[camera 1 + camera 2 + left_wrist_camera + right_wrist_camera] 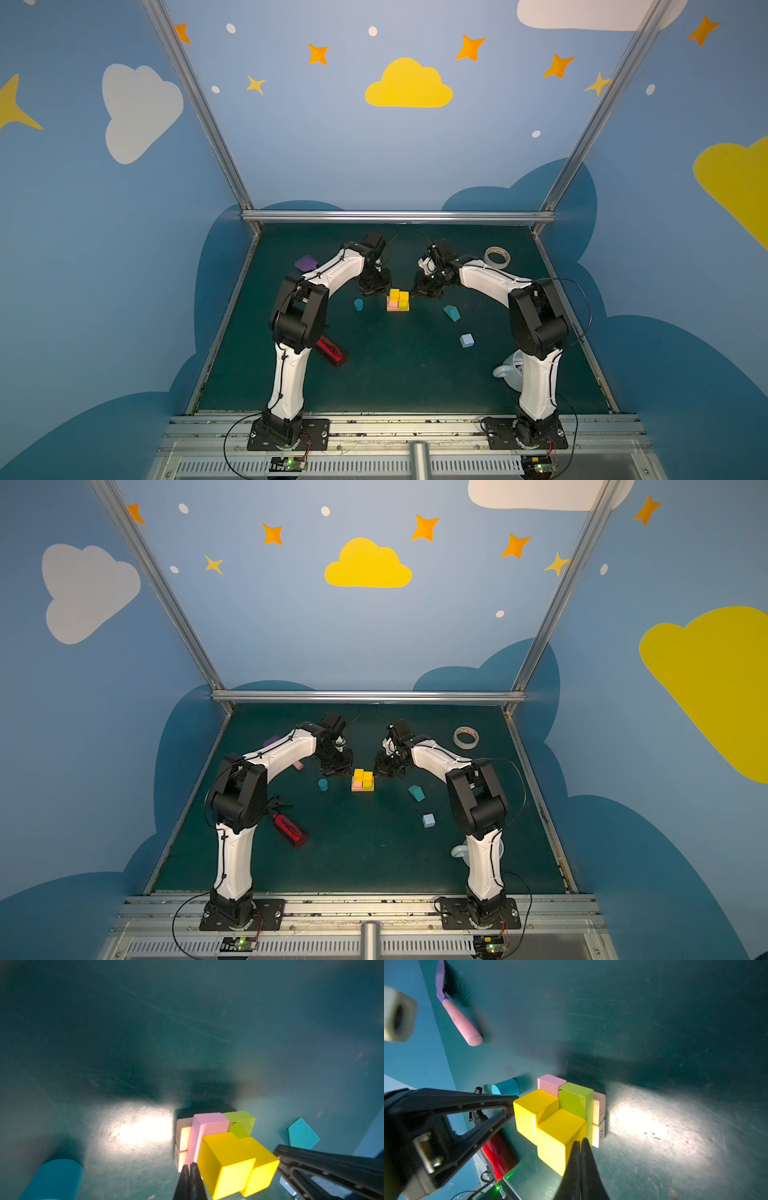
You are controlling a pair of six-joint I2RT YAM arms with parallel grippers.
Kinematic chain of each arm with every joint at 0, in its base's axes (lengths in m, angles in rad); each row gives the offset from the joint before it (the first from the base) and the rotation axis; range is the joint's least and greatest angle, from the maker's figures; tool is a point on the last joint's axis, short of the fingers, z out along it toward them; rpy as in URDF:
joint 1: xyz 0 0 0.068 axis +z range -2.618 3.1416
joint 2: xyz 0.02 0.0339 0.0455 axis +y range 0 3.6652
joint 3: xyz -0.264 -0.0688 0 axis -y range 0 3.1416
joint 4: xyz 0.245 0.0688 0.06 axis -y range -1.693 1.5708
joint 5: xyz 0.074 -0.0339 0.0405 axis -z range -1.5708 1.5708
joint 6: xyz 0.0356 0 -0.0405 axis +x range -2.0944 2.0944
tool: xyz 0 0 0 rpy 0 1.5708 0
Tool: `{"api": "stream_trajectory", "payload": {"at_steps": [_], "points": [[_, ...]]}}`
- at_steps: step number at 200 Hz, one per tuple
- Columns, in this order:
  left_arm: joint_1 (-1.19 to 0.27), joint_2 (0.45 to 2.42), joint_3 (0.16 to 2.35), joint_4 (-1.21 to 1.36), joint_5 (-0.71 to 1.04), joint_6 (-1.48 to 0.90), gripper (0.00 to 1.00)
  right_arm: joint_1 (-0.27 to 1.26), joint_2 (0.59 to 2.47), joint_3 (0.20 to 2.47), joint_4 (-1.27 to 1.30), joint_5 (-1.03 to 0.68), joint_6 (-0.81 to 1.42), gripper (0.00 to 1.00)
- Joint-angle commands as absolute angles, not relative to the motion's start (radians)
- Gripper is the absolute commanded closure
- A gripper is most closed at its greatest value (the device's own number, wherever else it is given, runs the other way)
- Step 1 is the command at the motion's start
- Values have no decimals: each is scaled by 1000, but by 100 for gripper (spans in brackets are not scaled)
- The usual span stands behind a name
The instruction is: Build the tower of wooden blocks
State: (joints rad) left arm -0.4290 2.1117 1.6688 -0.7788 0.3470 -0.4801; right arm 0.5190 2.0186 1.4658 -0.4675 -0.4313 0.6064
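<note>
The tower (398, 301) stands mid-table, three layers up: tan bars (599, 1113), a pink slab (551, 1083) beside a lime slab (576, 1101), and two yellow cubes (550, 1126) on top. The left tool (190, 1165) and right tool (580, 1142) flank it, each with its tips pressed together and empty. They are probably squaring up the yellow layer, though contact cannot be told. The pale-blue cube (467, 340), teal cylinder (358, 304) and teal house-shape (451, 312) lie loose nearby. The blue cube likely goes on next, so one tool must back off cleanly and spread its tips. The table (395, 386) is scuffed dark green, and also carries a red bottle (331, 351), a spatula (306, 263) and a tape roll (497, 257). Blue walls (332, 145) painted with clouds and stars enclose it.
</note>
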Motion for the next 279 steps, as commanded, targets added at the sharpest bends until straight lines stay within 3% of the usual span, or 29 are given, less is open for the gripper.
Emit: {"api": "stream_trajectory", "payload": {"at_steps": [1, 279], "points": [[-426, 2105, 1642, -776, 351, -500, 95, 513, 1987, 1456, -465, -435, 615, 100], [-441, 2107, 1578, -717, 410, -536, 95, 499, 2003, 1427, -434, -457, 632, 100]]}}
